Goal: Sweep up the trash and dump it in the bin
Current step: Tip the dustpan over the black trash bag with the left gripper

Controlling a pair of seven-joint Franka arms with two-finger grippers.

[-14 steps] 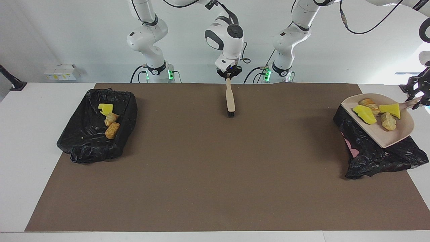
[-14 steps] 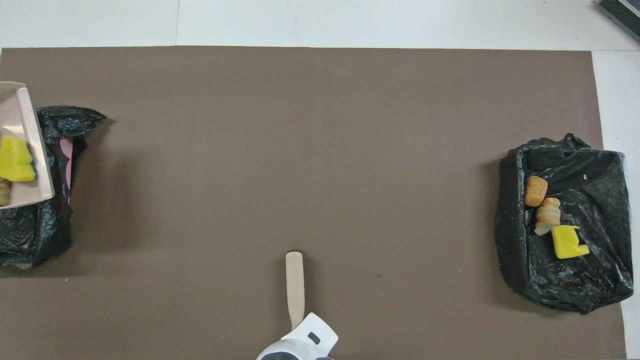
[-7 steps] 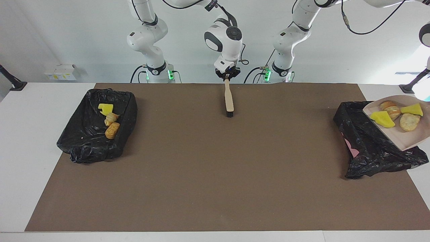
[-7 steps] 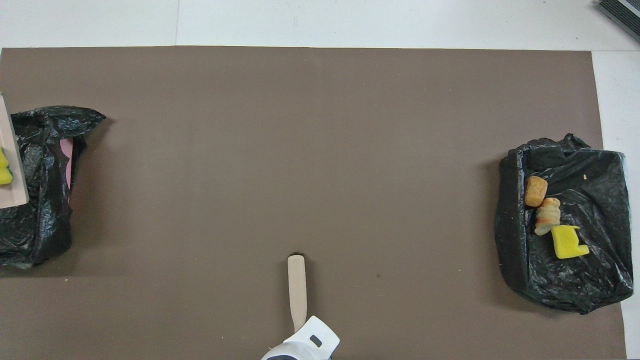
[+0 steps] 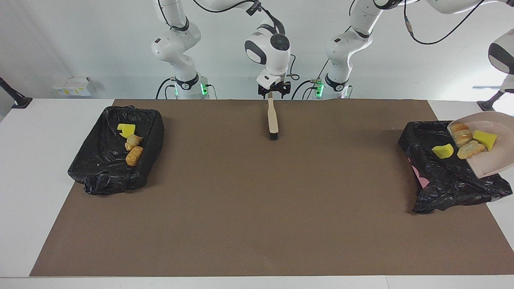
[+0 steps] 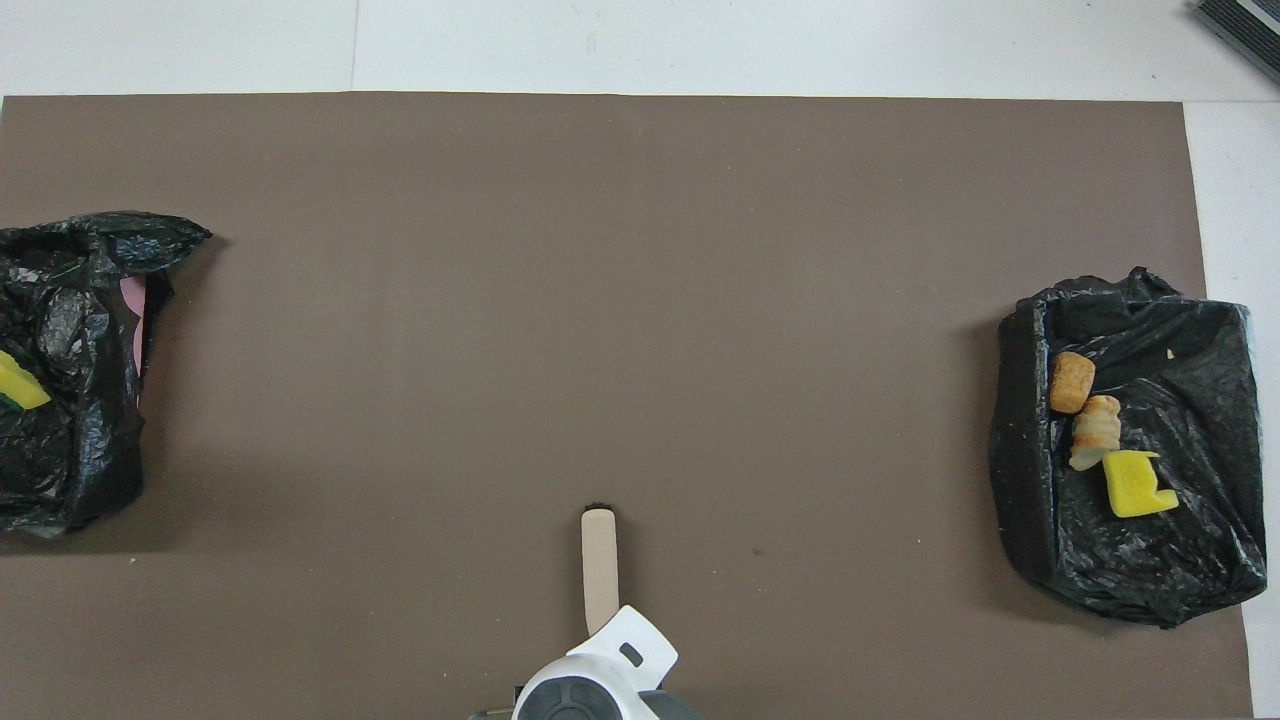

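Facing view shows you the right gripper (image 5: 274,90) low over the robots' edge of the mat (image 5: 257,208), right at the handle end of the brush (image 5: 273,119). The brush lies flat on the mat, bristles pointing away from the robots. You cannot tell from either view whether the fingers are spread or pinching the handle. In the overhead view only the right arm's white wrist shows, covering the handle end. The left gripper is out of frame past the left arm's end of the table; it is closed. The dustpan (image 5: 493,165) hangs tilted over the left-end bin (image 5: 441,184), lip down toward the bin, with its handle side cut off by the edge of the view. The trash (image 5: 443,151) is split three ways. One yellow scrap lies on the black liner inside the left-end bin, just below the dustpan's lip, and it also shows at the edge of the overhead view. Three pieces sit in the dustpan: a striped roll (image 5: 460,134), a yellow wedge (image 5: 485,139), and a tan lump (image 5: 470,149) at the lip. The right-end bin (image 5: 104,176) holds three more, close together near its inner wall: a yellow chunk (image 5: 126,129), a pastry (image 5: 133,141) and a brown lump (image 5: 134,155).
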